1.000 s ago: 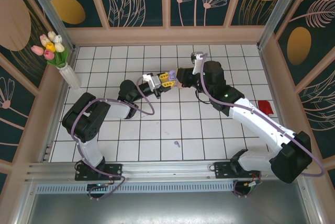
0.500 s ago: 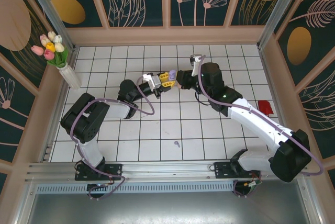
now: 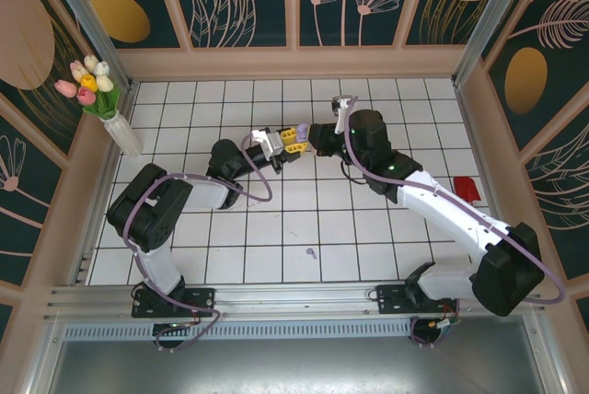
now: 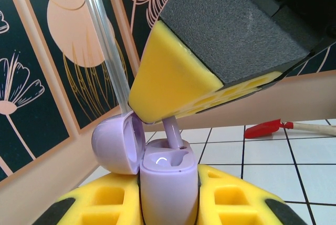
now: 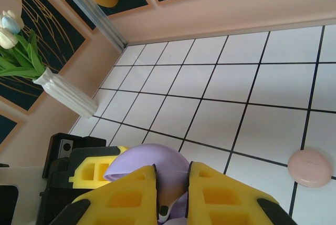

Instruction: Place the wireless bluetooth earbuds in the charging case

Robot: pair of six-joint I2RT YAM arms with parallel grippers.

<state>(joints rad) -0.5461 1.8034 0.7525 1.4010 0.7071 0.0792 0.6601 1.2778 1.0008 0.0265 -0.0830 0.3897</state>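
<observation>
From above, the left claw [image 3: 291, 139] and the right claw [image 3: 316, 135] meet over white tiles [image 3: 276, 228].

Left wrist: yellow foam fingers [image 4: 100, 204] clamp a glossy lilac case [image 4: 168, 177] with its lid open, and an earbud [image 4: 172, 131] stem enters it.

Right wrist: holed yellow fingers [image 5: 123, 198] pinch that earbud. A smooth round pink case [image 5: 310, 167] lies well apart.

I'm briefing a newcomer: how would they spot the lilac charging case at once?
Find the white tiled table, then its middle, where the two arms meet. The lilac charging case sits upright in the left gripper's yellow jaws. Unlike the pink case lying flat on the tiles, its lid is flipped open.
</observation>
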